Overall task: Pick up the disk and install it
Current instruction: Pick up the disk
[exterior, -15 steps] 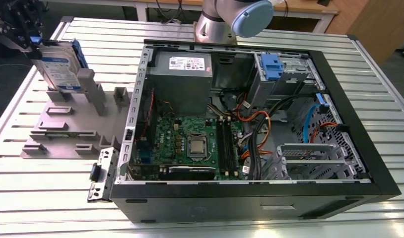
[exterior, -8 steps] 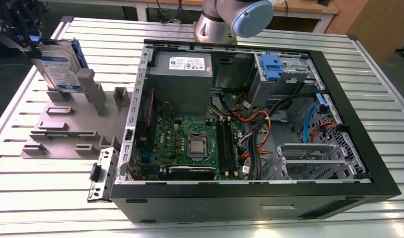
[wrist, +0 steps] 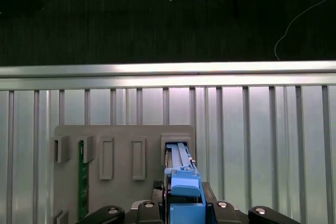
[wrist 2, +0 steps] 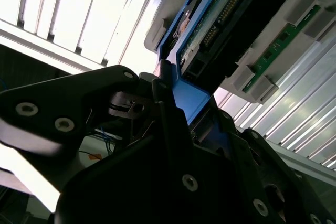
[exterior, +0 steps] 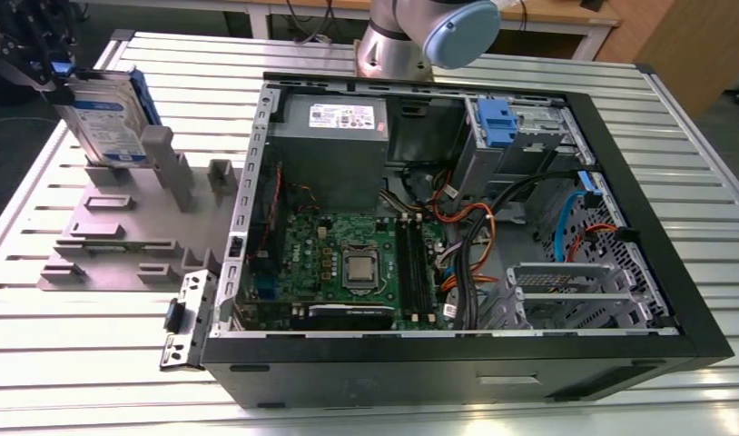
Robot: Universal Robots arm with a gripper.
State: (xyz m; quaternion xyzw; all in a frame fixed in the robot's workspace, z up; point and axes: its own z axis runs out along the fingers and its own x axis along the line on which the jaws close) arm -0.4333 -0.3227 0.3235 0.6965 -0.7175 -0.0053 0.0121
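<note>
While the disk stands upright on edge at the exterior view's far left, its white-and-blue label showing, the tool is clamped on the blue carrier frame at its top edge. In the second wrist view a blue tab of that frame sits pinched between the black fingers. The drive's lower edge is at the tall slot of the grey holder on the slatted tabletop, and whether it is clear of that slot cannot be told. The open computer case lies right beside the holder, with a blue-tabbed drive bay near its far corner and loose cables beside it. The grip is on thin plastic alone, so the drive could swing or slip; a tilted disk might catch the holder's wall, the case rim or those cables.
</note>
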